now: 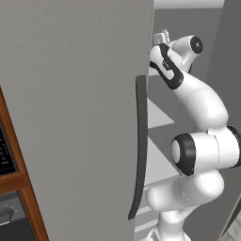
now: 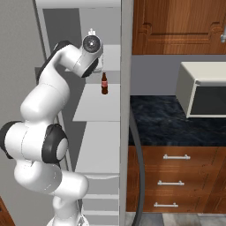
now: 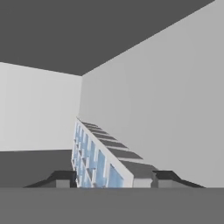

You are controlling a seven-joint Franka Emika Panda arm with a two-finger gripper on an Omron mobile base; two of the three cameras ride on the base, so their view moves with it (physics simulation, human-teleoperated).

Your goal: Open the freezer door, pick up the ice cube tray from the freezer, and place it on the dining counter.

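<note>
grey freezer (image 2: 95,132) interior, door (image 1: 70,117) swung open. the ice cube tray (image 3: 98,159) lies on an upper shelf close by the side wall, one end between the gripper (image 3: 114,178) tips. jaws straddle it; can't tell if they grip yet. squeeze square across its walls. lower shelf holds a brown bottle (image 2: 104,84).

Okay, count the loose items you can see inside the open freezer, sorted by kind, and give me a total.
Ice cube tray: 1, lying between the gripper's fingertips.
Brown bottle: 1, standing upright on a freezer shelf.
Total: 2
</note>
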